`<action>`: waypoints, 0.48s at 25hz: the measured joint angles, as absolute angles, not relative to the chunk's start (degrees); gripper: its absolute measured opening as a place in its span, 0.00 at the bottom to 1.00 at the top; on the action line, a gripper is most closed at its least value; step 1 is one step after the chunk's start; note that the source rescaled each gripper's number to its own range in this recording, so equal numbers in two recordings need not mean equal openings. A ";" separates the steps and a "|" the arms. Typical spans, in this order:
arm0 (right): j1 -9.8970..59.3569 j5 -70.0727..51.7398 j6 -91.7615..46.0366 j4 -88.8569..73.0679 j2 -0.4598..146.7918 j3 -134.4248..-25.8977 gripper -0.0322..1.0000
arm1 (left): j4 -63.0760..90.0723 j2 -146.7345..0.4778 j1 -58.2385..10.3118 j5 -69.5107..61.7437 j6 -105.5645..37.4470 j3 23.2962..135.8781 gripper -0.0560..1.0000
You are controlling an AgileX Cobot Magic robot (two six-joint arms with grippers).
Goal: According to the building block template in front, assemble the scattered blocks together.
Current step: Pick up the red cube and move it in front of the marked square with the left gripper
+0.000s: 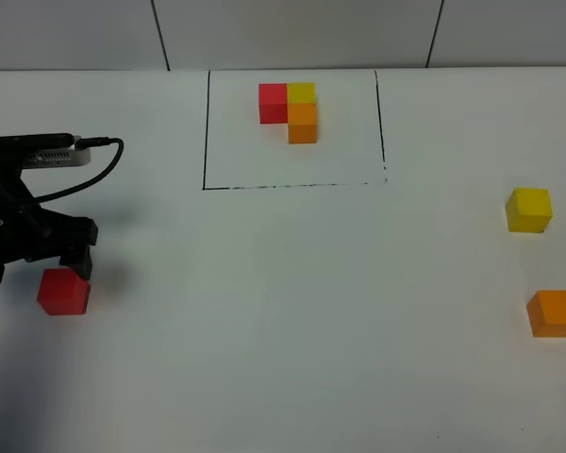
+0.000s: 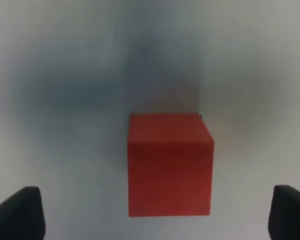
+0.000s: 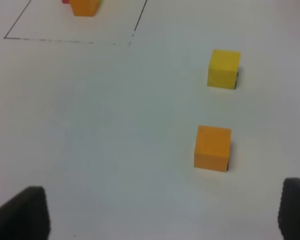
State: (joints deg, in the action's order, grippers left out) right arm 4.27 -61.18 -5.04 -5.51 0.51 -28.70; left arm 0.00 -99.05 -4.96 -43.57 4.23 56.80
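The left gripper [image 2: 155, 212] is spread wide and holds nothing. Its two dark fingertips show at the edges of the left wrist view, with the red cube [image 2: 170, 165] lying in the gap between them. The cube sits slightly off centre in that gap, nearer one fingertip than the other. Its faces look roughly square to the line between the fingers, so a straight closing should meet flat sides rather than corners. From the high camera the gripper hangs close over the red cube [image 1: 64, 291] at the far left of the white surface [image 1: 283, 311]. The fingers do not yet reach down to the level of the cube.

Outward from there, the building block template [image 1: 291, 109] stands well apart, farther back and toward the middle, inside a black drawn outline [image 1: 206, 142].

The right gripper [image 3: 160, 207] is also wide and empty. The orange cube [image 3: 213, 148] lies ahead of it and the yellow cube [image 3: 224, 68] beyond that, both at the right side of the surface. The left arm is plainly nearer the red cube, and the right arm is nearer the other two.
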 joint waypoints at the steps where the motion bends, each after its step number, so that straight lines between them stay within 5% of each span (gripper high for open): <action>1: 4.27 -61.18 -5.04 -5.51 0.51 -28.70 0.84 | 0.00 -99.32 -4.96 -43.45 4.25 56.80 1.00; 12: 4.27 -61.18 -5.04 -5.51 0.51 -28.70 0.84 | 0.00 -102.57 -4.96 -36.91 4.25 53.46 1.00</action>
State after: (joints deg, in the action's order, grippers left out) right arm 4.27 -61.18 -5.04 -5.51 0.51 -28.70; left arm 0.00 -102.57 -4.96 -36.91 4.25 53.46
